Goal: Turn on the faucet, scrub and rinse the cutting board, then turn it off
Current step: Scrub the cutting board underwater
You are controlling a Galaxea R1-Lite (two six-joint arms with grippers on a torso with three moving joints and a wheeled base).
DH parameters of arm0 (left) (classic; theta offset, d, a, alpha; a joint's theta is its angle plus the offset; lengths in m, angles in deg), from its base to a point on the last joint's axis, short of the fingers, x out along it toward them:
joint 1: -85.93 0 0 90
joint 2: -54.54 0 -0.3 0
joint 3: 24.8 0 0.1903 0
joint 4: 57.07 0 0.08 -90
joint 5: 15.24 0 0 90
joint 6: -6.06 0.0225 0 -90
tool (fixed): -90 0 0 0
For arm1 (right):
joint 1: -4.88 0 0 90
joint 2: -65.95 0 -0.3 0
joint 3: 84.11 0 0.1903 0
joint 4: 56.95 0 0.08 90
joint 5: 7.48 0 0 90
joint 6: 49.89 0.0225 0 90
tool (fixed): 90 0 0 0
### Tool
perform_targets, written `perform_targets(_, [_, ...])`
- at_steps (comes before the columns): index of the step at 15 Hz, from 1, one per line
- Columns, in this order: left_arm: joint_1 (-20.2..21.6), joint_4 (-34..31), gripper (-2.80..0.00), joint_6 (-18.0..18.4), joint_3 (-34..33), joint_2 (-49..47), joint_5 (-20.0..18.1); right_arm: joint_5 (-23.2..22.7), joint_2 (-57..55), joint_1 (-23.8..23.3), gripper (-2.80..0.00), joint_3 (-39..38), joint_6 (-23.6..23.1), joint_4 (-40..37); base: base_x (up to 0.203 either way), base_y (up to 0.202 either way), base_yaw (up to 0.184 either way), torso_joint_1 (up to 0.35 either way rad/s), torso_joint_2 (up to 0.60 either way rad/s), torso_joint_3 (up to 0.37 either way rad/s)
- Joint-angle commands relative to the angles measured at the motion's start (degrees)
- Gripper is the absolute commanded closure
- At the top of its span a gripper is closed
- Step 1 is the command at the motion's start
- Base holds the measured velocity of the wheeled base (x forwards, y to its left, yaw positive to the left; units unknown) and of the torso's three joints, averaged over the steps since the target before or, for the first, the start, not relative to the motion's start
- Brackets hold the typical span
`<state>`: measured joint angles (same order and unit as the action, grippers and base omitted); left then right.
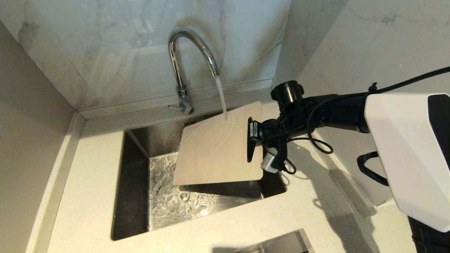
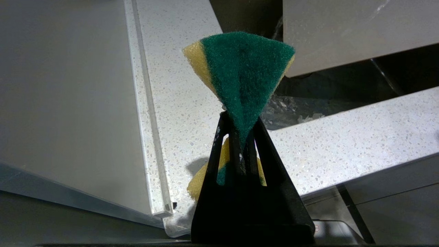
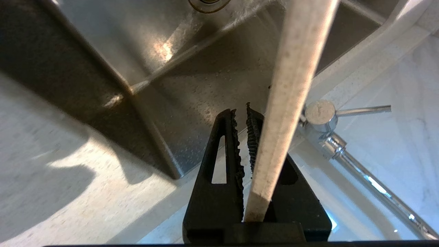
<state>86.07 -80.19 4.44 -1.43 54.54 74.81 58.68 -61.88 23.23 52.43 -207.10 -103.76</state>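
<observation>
Water runs from the faucet (image 1: pixel 191 59) onto the upper edge of the cutting board (image 1: pixel 214 147), so this looks like the rinse stage. Right gripper (image 1: pixel 254 140) is clamped on the board's right edge by the handle slot, holding it tilted over the sink (image 1: pixel 135 196) with the gripped edge high; probably so runoff drains down into the basin instead of onto the table (image 1: pixel 88 147). Right wrist view shows the board edge-on (image 3: pixel 291 103) pinned between the gripper's fingers. Left gripper (image 2: pixel 240 137), out of the head view, is pinched together on a green-and-yellow sponge (image 2: pixel 241 75), hanging over the table edge near the sink, apparently on standby. Faucet lever (image 1: pixel 175 105) sits just behind the board's far corner; the raised board partly blocks the path to it from the right.
</observation>
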Motion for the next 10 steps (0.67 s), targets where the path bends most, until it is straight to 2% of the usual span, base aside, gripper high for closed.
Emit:
perform_targets(1, [0.0,0.0,0.0,-0.1,-0.2,-0.1,0.0,-0.2,-0.7,0.5,0.0,0.1,-0.3,1.1,0.0,0.0,0.0,0.0,0.0,0.0])
perform_targets(7, [0.0,0.0,0.0,-0.1,-0.2,-0.1,0.0,-0.2,-2.1,2.1,0.0,0.4,0.9,2.8,0.0,0.0,0.0,0.0,0.0,0.0])
perform_targets(10, [0.0,0.0,0.0,-0.1,-0.2,-0.1,0.0,-0.2,-2.0,2.3,0.0,0.4,3.0,4.7,0.0,0.0,0.0,0.0,0.0,0.0])
